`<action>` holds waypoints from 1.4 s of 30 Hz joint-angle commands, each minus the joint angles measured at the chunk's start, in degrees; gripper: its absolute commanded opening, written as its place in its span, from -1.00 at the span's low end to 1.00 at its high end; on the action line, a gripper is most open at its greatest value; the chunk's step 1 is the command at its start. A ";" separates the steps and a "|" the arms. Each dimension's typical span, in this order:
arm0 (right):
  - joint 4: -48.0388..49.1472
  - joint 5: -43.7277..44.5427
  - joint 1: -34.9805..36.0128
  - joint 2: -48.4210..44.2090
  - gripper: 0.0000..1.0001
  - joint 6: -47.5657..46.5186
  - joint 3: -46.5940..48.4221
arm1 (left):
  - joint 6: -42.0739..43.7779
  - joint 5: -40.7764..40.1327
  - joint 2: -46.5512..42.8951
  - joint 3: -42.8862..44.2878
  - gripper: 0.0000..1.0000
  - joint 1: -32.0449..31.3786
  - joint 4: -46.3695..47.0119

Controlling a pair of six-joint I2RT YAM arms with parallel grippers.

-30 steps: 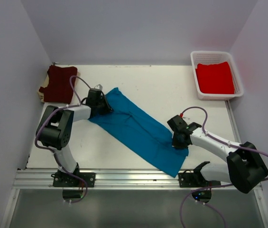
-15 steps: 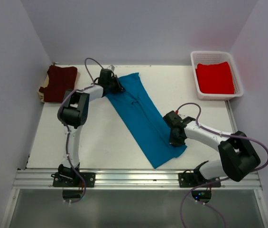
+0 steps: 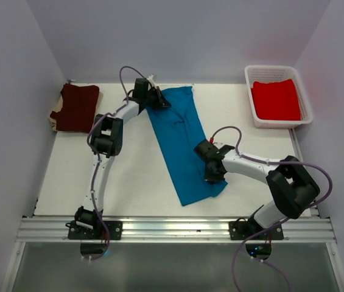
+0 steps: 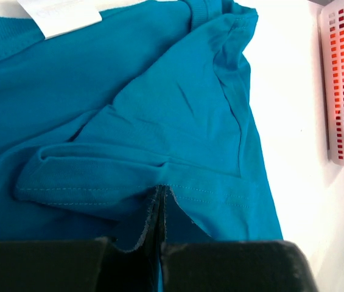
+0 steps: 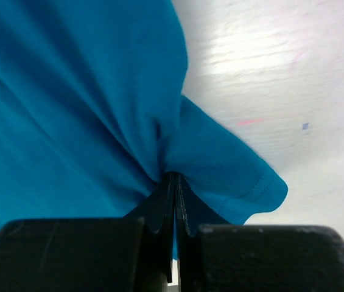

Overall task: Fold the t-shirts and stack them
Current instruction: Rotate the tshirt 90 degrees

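Teal t-shirt [image 3: 181,143]: left wrist view shows white label [image 4: 59,12]; overhead, maroon t-shirt [image 3: 75,108].

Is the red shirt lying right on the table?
No, the red shirt sits inside the white basket at the far right.

The left arm [image 3: 98,173] is reaching almost straight out to the far side, its left gripper [image 3: 159,100] pointing right with jaws pressed together, pinching the teal-blue t-shirt [image 3: 181,140]. The right arm [image 3: 248,165] is bending back leftward, low, its right gripper [image 3: 213,176] likewise clamping a fold of that shirt.
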 commanded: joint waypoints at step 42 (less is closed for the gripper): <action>-16.50 17.95 37.62 -0.97 -1.00 28.67 9.66 | 8.78 12.49 -17.11 -15.28 -1.00 -1.94 2.88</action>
